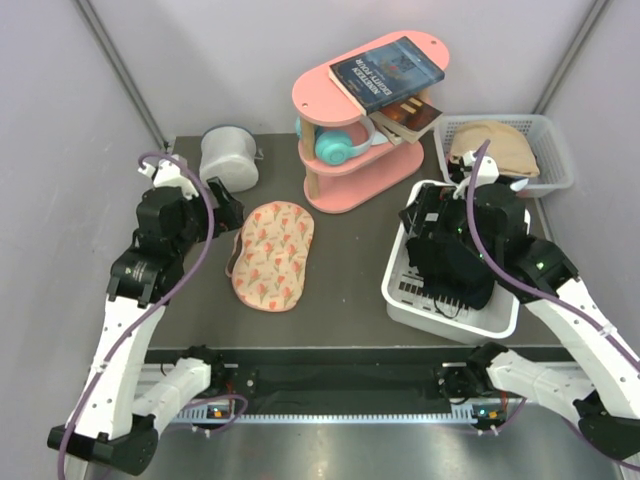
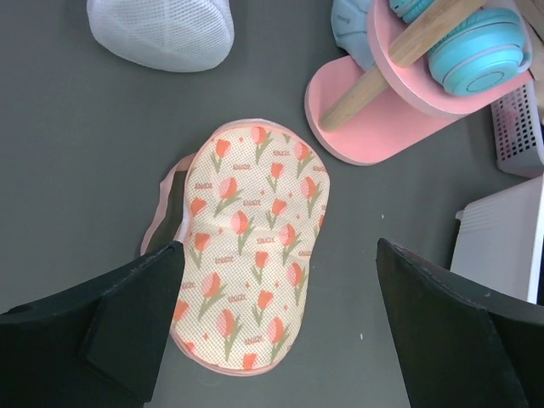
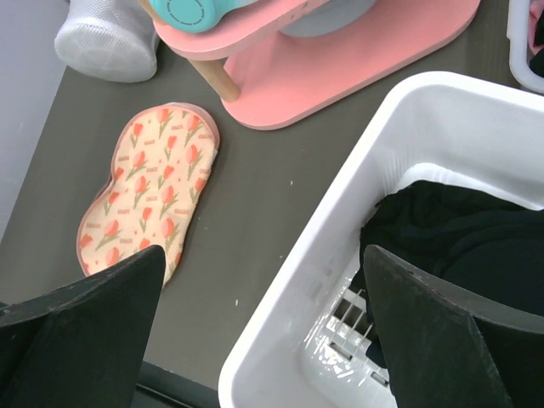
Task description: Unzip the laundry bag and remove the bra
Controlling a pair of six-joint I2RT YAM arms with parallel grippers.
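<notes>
Top external view: a dark table (image 1: 340, 262) carries everything, with a pink shelf (image 1: 322, 88) standing at the back middle.

The left arm reaches to the front-left of the pink shelf. Its left gripper (image 2: 279, 246) hovers over the laundry bag (image 1: 273, 254) with its fingers (image 2: 127, 327) spread wide apart and nothing between them. The right arm sits to the front-right of the shelf. The right gripper (image 3: 263, 251) hangs above the back-left rim of a white bin (image 3: 297, 289), its fingers equally wide and holding nothing.

That white bin stands front-right of the shelf, just beside its base, and has dark cloth (image 3: 459, 229) lying inside. A white slotted basket (image 1: 555, 135) is right of the shelf and holds a beige padded fabric piece (image 1: 495, 148).

The laundry bag lies flat on the table front-left of the shelf, close to its base but apart from it. A thin pink strap (image 2: 157, 212) shows along its far-from-shelf edge. Whether the zip is open cannot be told.

A white-grey mesh container (image 1: 228, 157) stands left of the shelf. A dark book (image 1: 385, 70) lies on the shelf's top, and teal headphones (image 1: 335, 148) rest on its middle level.
</notes>
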